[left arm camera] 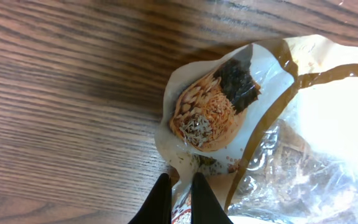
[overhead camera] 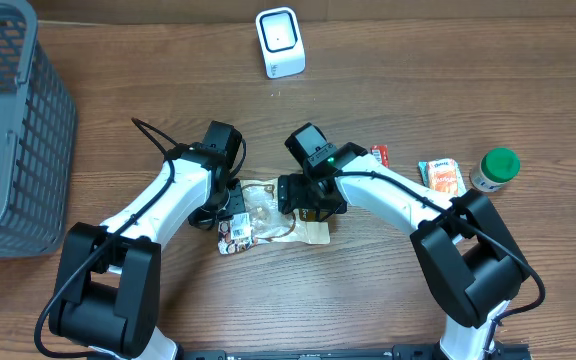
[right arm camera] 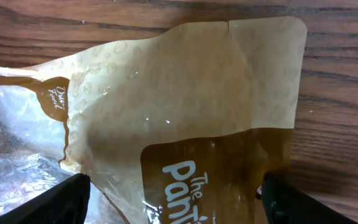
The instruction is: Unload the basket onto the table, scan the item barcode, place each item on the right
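The item is a tan and clear plastic snack bag [overhead camera: 268,212] lying flat on the wooden table between both arms. My left gripper [left arm camera: 179,180] is shut, pinching the bag's printed edge [left arm camera: 229,106] between its black fingers. In the overhead view that gripper [overhead camera: 230,208] sits at the bag's left end. My right gripper [right arm camera: 174,186] is open wide just above the tan end of the bag [right arm camera: 185,106], one finger to each side. From overhead it [overhead camera: 311,205] covers the bag's right end. A white scanner [overhead camera: 280,42] stands at the far edge. A barcode shows on the bag's printed end.
A grey mesh basket [overhead camera: 8,130] fills the left side. To the right lie a small red packet [overhead camera: 380,155], an orange packet [overhead camera: 442,176] and a green-capped bottle [overhead camera: 495,168].
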Motion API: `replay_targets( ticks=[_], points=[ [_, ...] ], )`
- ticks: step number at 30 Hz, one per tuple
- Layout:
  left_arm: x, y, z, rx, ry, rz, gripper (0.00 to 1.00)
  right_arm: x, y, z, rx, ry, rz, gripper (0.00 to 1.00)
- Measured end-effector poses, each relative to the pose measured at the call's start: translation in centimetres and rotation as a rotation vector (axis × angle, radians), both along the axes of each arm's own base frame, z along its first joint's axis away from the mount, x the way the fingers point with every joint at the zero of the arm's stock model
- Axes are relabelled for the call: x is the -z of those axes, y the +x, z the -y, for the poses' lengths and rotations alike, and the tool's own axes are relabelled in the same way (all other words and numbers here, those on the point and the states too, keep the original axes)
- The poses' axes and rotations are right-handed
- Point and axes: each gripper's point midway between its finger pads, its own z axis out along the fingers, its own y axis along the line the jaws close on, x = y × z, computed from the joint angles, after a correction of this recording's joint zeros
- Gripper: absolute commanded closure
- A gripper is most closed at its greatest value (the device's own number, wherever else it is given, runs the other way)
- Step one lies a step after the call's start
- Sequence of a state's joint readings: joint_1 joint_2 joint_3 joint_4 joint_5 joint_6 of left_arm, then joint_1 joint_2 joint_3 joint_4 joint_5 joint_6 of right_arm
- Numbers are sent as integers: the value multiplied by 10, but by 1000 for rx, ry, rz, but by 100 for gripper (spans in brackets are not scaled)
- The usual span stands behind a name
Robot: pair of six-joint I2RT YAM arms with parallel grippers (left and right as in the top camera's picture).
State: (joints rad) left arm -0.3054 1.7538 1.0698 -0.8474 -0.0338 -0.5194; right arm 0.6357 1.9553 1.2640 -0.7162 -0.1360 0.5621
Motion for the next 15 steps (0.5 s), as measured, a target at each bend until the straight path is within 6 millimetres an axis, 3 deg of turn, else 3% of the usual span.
replay_targets(
  ticks=[5, 11, 15],
  points=[
    [-11, -11, -3, 17, 18, -66, 96, 0, 1, 0, 14, 0, 0, 10],
    [-54, 16, -1, 10, 2, -16, 90, 0, 1, 0, 21, 0, 0, 10],
    [-59, 15, 0, 7, -10, -25, 92, 0, 1, 0, 20, 0, 0, 10]
  ],
)
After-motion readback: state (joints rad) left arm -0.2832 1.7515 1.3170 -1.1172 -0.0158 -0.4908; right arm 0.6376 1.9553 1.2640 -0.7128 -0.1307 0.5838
